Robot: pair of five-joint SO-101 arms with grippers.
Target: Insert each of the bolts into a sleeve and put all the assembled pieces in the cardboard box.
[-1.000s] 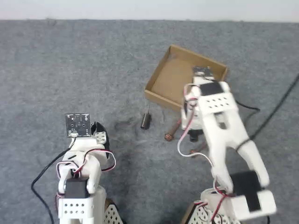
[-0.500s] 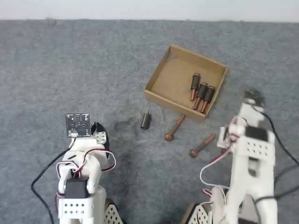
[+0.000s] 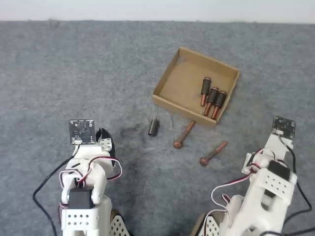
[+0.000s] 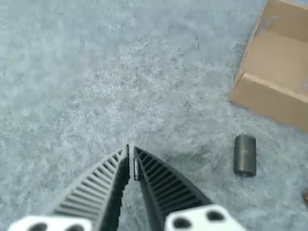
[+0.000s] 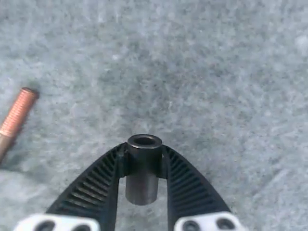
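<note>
My right end effector (image 5: 144, 150) is clamped on a sleeve (image 5: 143, 185). The sleeve stands up between the two fingers, with its open hole on top. It is over the grey tabletop (image 5: 216, 72), on the right side near my arms. A bolt (image 5: 16, 118) lies on the tabletop close by.

My left end effector (image 4: 131, 159) has its fingers together. It points down at the tabletop on the left side. A loose sleeve (image 4: 245, 155) lies on its side near it, just in front of the box (image 4: 269, 98).

From the high view I see the box sitting open near the middle of the tabletop. Three done pieces (image 3: 212, 98) lie side by side in it, by its right wall. Each one is a bolt pushed into a dark sleeve. Two more bolts lie outside the box. One bolt (image 3: 183, 134) is just beside the near wall and near the loose sleeve. The other bolt (image 3: 213, 153) is a bit more to the right, closer to my right arm (image 3: 268, 187).
</note>
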